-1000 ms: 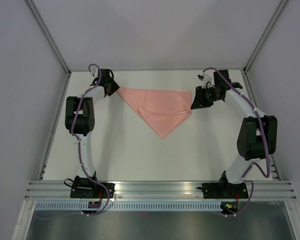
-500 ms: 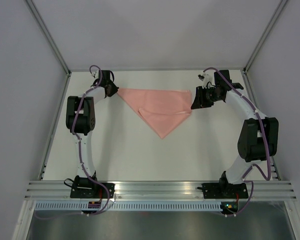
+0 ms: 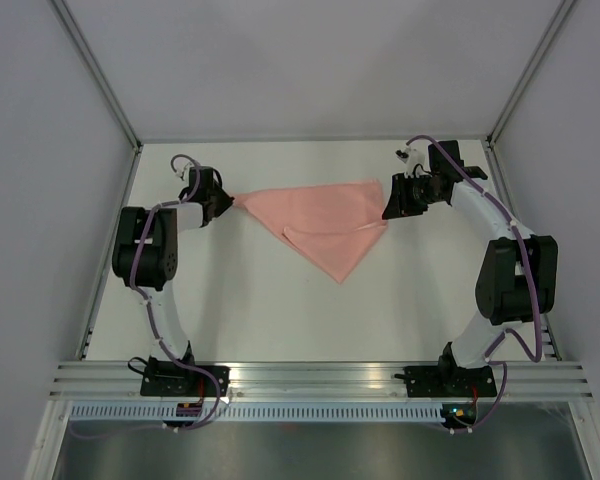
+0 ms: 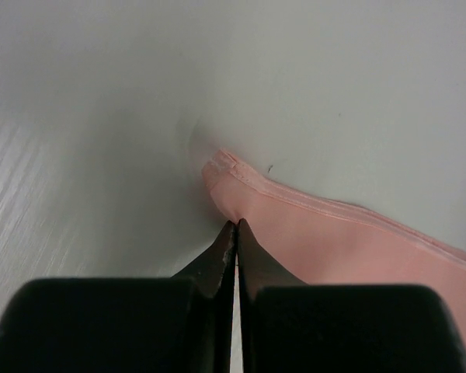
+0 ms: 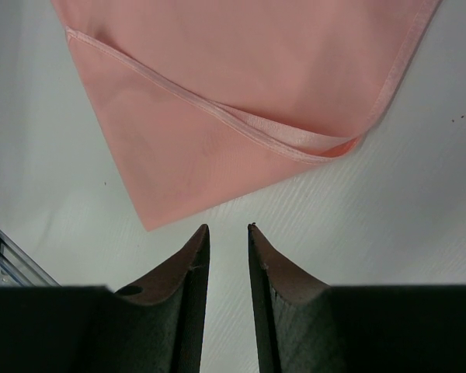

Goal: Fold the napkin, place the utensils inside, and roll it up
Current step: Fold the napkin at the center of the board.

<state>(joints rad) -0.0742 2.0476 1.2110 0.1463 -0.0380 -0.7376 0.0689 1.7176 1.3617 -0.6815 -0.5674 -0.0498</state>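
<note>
Your left arm (image 3: 145, 245) is lying low, elbow folded, the left claw (image 3: 224, 200) clenching the nine o'clock corner of the napkin (image 3: 325, 215), which is lying at twelve o'clock on the worktop (image 3: 280, 310). The right claw (image 3: 389, 208) is hovering released beside its three o'clock corner.

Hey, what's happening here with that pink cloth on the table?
Two robot arms are working on a pink napkin that lies folded into a triangle on the white table. The left end effector is shut on the napkin's left corner. The right end effector is open near the right corner, gripping nothing.
</note>
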